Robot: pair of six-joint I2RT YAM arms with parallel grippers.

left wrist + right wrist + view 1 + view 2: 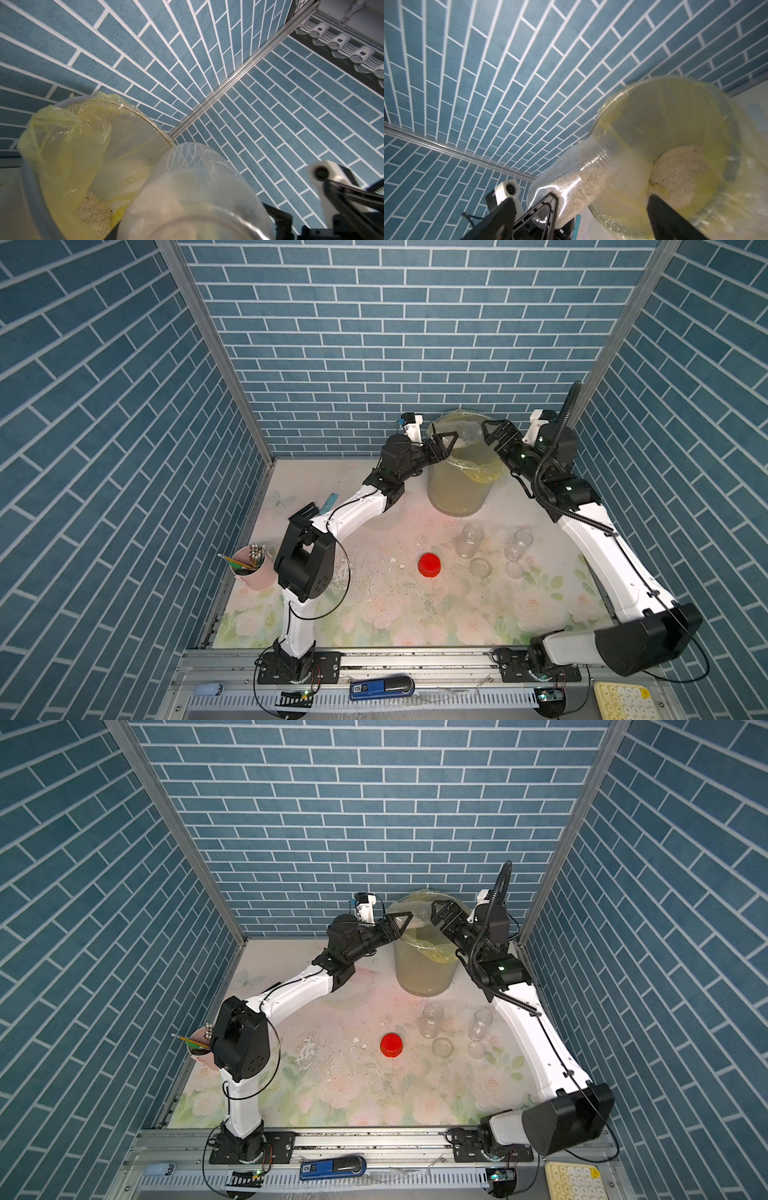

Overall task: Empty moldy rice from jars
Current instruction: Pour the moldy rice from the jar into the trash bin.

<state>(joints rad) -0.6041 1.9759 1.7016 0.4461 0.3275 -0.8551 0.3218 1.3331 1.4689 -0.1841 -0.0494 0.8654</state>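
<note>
Tipping jar (471,433) over bin (457,493) at table's 12 o'clock: L gripper (452,440) clamps jar from 9 o'clock. R gripper (489,429), fingers spread and empty, hovers at 3 o'clock. Moldy rice (583,182) clings inside jar, mouth right at rim. Risk: a clump breaking loose could spill outside, or the smooth jar could slip.

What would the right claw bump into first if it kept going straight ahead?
Most likely the tilted jar that the left claw holds over the yellow-lined bin. The open right claw points at the jar's mouth end. Depth is hard to judge, so it could instead pass into the bin.
</note>
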